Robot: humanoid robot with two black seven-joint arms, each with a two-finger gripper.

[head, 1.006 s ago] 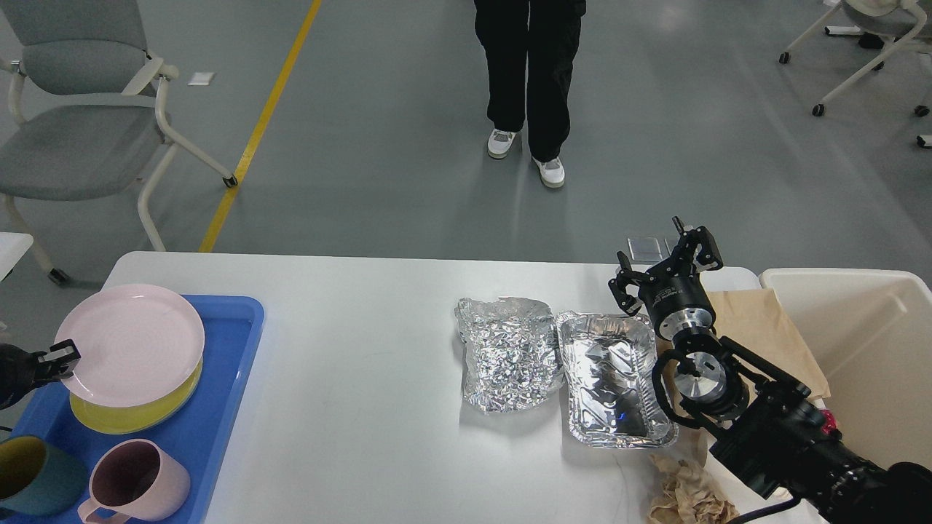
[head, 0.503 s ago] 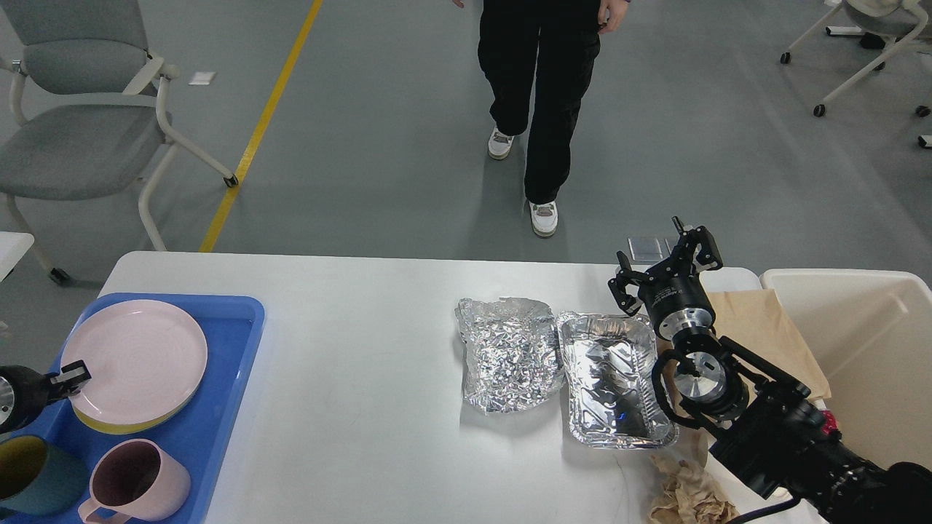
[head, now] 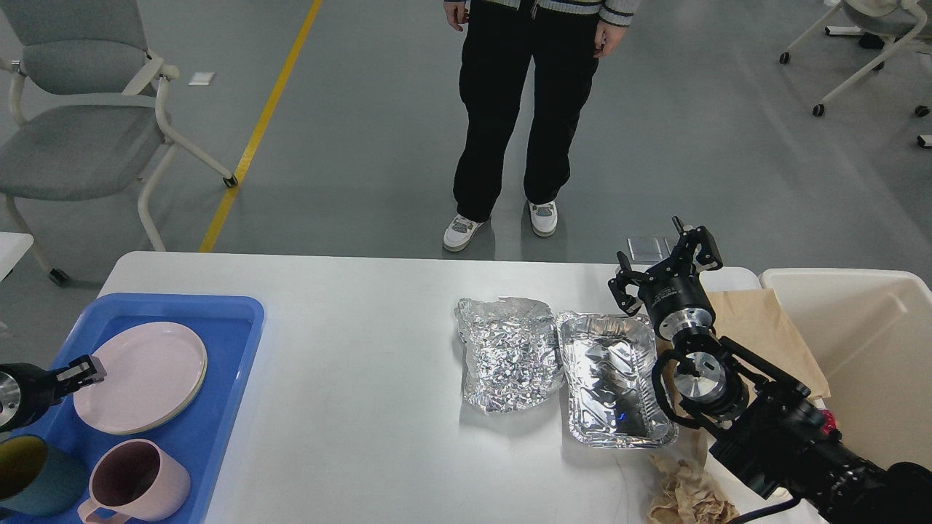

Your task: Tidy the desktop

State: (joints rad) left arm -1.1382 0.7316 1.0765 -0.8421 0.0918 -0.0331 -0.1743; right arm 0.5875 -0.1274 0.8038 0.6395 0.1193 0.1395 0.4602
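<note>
Head view: the smooth white table [head: 349, 349] with rounded corners spans the foreground; a blue plastic tray [head: 226, 407] at its left holds a round pink plate [head: 142, 375] stacked on a yellow one, the left end effector [head: 86, 371] at the plate's rim, grip impossible to tell; crinkled foil sheet [head: 510, 353] touches a rectangular foil pan [head: 611, 378]; the right end effector [head: 664, 269] hovers with fingers spread, holding nothing.

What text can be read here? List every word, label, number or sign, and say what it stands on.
No text can be read.
Right gripper: faint white print on its black cylindrical body, too small and blurred to read.
Nothing shows on the desktop, blue tray, pink plate, pink mug, foil tray or cream bin.
</note>
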